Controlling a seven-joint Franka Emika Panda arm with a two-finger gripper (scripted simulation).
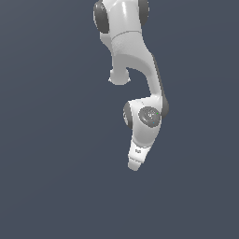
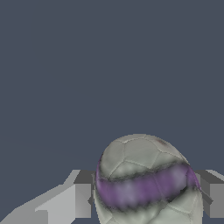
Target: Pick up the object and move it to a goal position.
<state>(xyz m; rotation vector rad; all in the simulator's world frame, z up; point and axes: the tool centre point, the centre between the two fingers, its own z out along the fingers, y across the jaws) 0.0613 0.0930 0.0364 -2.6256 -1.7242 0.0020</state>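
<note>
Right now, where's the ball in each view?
Exterior view: the ball cannot be made out; only the arm shows, with the end effector at its lower tip.
Wrist view: ball fills the lower middle, between the end effector's fingers.
Shared landmark: the end effector.

We see the ball (image 2: 146,183) sitting between the gripper (image 2: 146,199) fingers (image 2: 81,199), one finger on each side of it. In the exterior view the arm (image 1: 140,79) reaches down, with the gripper (image 1: 135,163) at its lower end.

Open grey floor (image 1: 51,177) all around the hand (image 1: 134,164)
</note>
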